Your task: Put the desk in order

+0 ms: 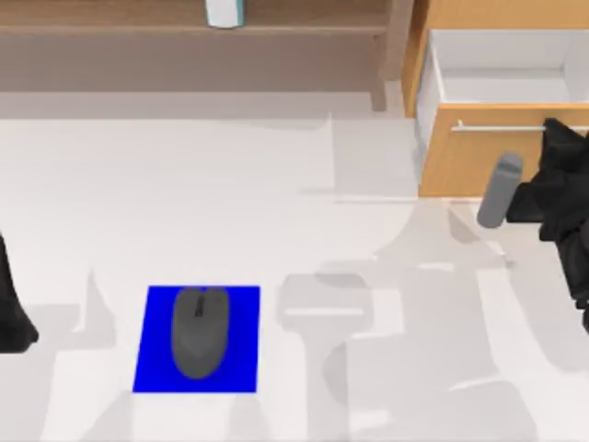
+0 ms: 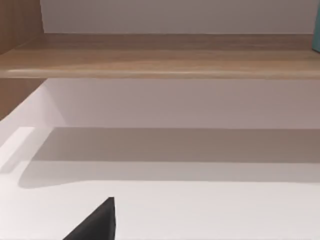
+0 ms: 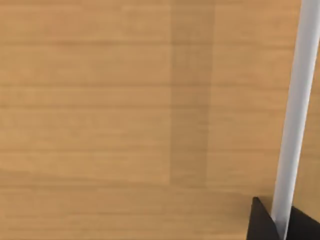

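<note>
Broadly, desk (image 1: 184, 193): the white top filled most of the top view, a brown shelf (image 1: 138, 28) along its far edge.
Drawer (image 1: 502, 101): stood open at the far right, its metal handle (image 3: 295, 115) across the wood front.
Mat (image 1: 156, 364): blue, near the front left, a grey mouse (image 1: 200, 331) on it.
Cylinder (image 1: 500, 191): grey, just beside the drawer front.
Right gripper (image 3: 280, 225): its fingers straddled the handle; grip cannot be told.
Left gripper (image 2: 95, 225): parked at the left edge; opening cannot be told.
Advice: I judged a straight, level move on the handle best.
</note>
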Controlling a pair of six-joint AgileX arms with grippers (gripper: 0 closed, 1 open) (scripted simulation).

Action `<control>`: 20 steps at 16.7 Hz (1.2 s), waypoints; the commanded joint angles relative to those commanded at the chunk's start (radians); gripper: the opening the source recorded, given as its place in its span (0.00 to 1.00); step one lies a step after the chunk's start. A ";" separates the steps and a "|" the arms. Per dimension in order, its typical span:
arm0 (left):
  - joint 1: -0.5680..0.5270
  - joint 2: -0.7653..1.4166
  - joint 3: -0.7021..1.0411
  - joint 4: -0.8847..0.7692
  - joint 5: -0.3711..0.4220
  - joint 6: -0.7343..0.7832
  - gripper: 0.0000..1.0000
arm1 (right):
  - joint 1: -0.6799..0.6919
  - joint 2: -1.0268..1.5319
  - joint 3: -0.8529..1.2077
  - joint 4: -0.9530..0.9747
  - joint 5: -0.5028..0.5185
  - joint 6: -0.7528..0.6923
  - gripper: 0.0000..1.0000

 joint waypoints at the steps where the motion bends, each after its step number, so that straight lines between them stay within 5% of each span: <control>1: 0.000 0.000 0.000 0.000 0.000 0.000 1.00 | -0.006 0.006 0.020 -0.015 -0.006 0.000 0.00; 20: 0.000 0.000 0.000 0.000 0.000 0.000 1.00 | -0.054 0.114 0.294 -0.183 -0.054 0.002 0.00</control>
